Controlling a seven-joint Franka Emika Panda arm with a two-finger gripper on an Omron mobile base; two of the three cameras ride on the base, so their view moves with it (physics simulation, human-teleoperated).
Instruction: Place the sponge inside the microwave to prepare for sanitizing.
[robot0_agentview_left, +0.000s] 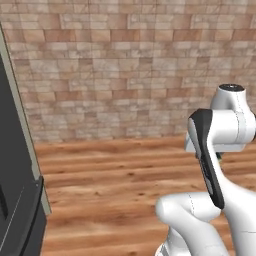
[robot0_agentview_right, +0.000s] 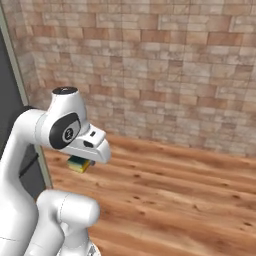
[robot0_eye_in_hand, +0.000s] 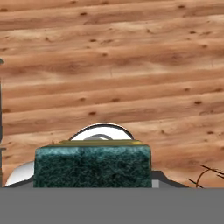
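Note:
The sponge (robot0_agentview_right: 79, 164), yellow with a dark green top, hangs just under the hand high above the wooden floor. Its green face (robot0_eye_in_hand: 92, 165) sits very close in the hand view and covers the fingertips. My gripper (robot0_agentview_right: 83, 159) looks shut on the sponge, mostly hidden by the white hand above it. The fridge (robot0_agentview_left: 14, 165) shows as a tall black slab with a grey-green edge at the far left, and its dark edge (robot0_agentview_right: 7, 95) sits just left of the arm. Its inside is hidden from here.
A wooden floor (robot0_agentview_left: 115, 180) runs from the fridge to the right, under the hand. A brick wall (robot0_agentview_left: 130, 65) closes off the back. Thin brown wiry lines (robot0_eye_in_hand: 205, 175) cross the lower right of the hand view.

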